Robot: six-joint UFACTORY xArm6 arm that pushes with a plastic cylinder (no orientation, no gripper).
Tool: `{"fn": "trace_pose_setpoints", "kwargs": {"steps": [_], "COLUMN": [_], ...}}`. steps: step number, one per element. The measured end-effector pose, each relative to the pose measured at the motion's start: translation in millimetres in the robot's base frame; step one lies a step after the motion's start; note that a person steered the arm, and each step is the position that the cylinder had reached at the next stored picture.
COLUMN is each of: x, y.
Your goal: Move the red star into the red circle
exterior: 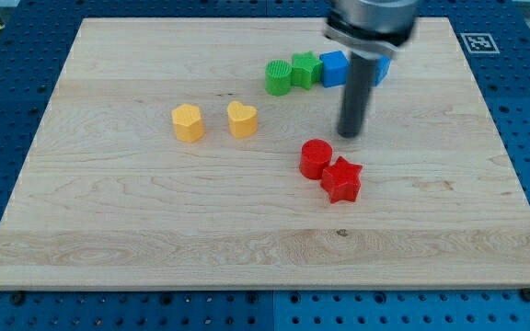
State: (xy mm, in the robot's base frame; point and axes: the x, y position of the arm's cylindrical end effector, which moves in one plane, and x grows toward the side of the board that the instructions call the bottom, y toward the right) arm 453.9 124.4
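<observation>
The red star (342, 179) lies right of the board's middle, touching the red circle (316, 158), which sits just to its upper left. My tip (350, 135) is moving low over the board above the star and a little to the right of the circle, apart from both. The rod rises from it to the view's top.
A green circle (278, 77), a green star (305, 69) and a blue block (335, 68) stand in a row near the board's top, with another blue block (382, 69) partly hidden behind the rod. A yellow hexagon (188, 122) and a yellow heart (242, 119) sit at the left of middle.
</observation>
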Motion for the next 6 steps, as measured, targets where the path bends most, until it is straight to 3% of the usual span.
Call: {"fn": "trace_pose_setpoints", "kwargs": {"steps": [1,2,3,4,6], "x": [74.8,104.1,95.2,93.7,86.0], "y": [32.2,20.0,-40.4,-56.0,-40.6]}}
